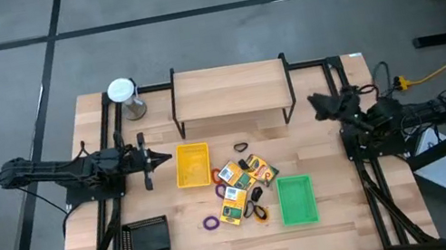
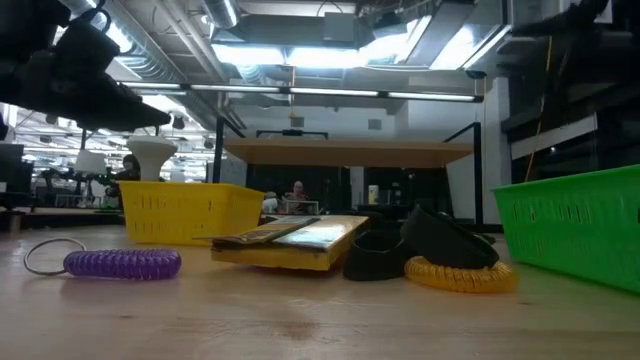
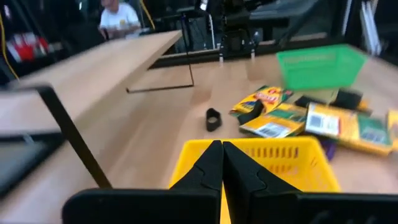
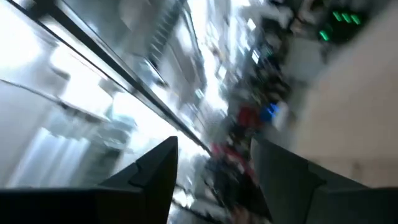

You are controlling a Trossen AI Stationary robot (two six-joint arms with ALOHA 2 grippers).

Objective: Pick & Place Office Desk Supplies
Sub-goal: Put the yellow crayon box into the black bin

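Observation:
Several yellow printed boxes [image 1: 234,175] [image 3: 348,124] lie in a loose heap at the table's middle. Among them are black clips [image 1: 256,194] [image 2: 420,245], a purple ring [image 1: 211,223] [image 2: 122,263] and an orange ring [image 1: 260,214] [image 2: 460,275]. One more black clip [image 1: 240,147] [image 3: 213,118] lies alone, farther back. My left gripper [image 1: 166,158] [image 3: 222,163] is shut with nothing in it, pointing level at the left end of the yellow tray [image 1: 191,164]. My right gripper [image 1: 319,106] [image 4: 214,168] is open and raised at the right side, tilted up toward the ceiling.
A green tray [image 1: 297,199] lies to the right of the heap and a black tray [image 1: 146,237] at the near left. A wooden shelf on black legs [image 1: 229,90] spans the far side. At its left stands a grey cylinder with a white top [image 1: 124,96].

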